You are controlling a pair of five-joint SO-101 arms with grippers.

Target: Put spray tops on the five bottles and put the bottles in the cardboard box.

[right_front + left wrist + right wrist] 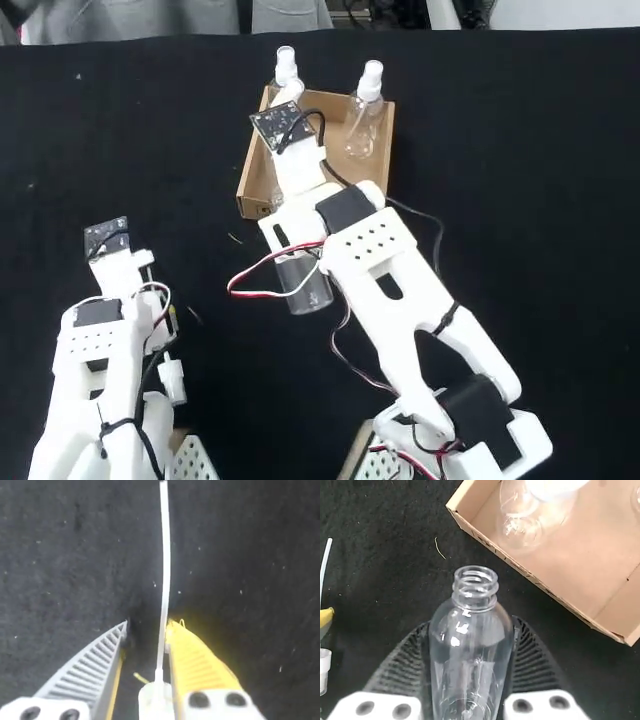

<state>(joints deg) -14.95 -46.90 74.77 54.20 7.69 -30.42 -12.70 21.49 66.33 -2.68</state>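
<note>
I am looking down the right gripper (470,625), and its jaws are clamping the bottle (470,650) from both sides, the ribbed pads pressing on the clear body. The threaded mouth is standing bare, near the outer wall of the cardboard box (530,575) but not touching it. The bottle's base is running off the frame edge. From the high view I am seeing just part of that bottle under the right arm, on the near side of the box; the arm is covering the rest.

The left gripper (147,625) is hanging over the black table (60,555), well to the left of the box. The spray top (163,590) is lying along the yellow finger (195,665), its thin tube running out past the fingertips. The jaws are standing a little apart at the tips. The top's white body is being cut off at the frame edge, so I am reading it as lying low between them, not yet pinched, though the contact itself is hard to make out.

In the box, a capped bottle (362,125) is standing upright at the far right corner. A second capped bottle (287,68) is showing its white top at the far left end, its body hiding behind the right arm's wrist camera (278,122).
</note>
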